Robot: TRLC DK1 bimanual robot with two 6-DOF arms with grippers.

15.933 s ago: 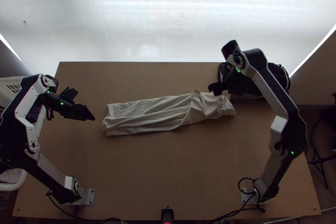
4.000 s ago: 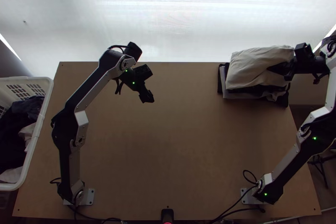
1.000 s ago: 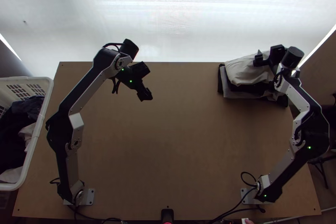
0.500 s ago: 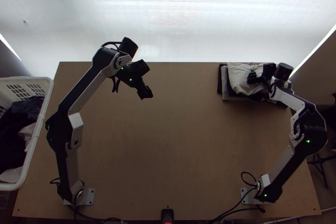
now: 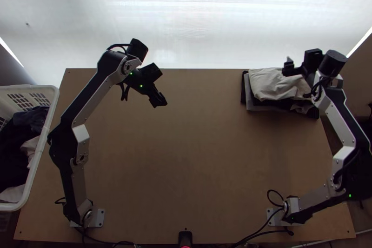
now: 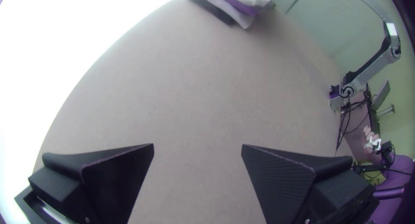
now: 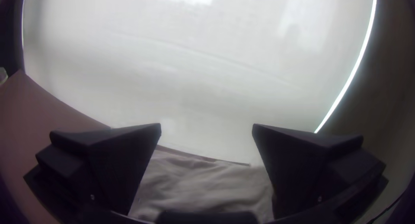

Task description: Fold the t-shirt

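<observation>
White sheet: it is glowing behind the table, at the far side (image 5: 176,24).
Table: the light wooden table (image 5: 186,164) is lying flat under the work.
Right arm: this arm (image 5: 328,108) is bending up from its base at the near right and is reaching out beside the pile.
Left arm: this arm (image 5: 95,97) is standing at the left side and is leaning in over the far left part of the table.
Basket: a white basket (image 5: 39,151) is sitting at the left edge, and dark and white clothes (image 5: 18,155) are lying in it.
Pile: black and grey cloths (image 5: 269,104) are lying in layers at the far right corner.
T-shirt: the cream t-shirt (image 5: 267,83) is resting on top of the pile, folded up small, with soft wrinkles showing.
Left claw: this claw (image 5: 160,102) is pointing at the table's far half, left of the middle; its two fingers are staying wide apart and are holding nothing.
Right claw: this claw (image 5: 287,65) is hanging near the far side of the t-shirt; its two fingers are spreading wide and are holding nothing.
Black gadget: it is poking up at the middle of the near edge (image 5: 185,237).
</observation>
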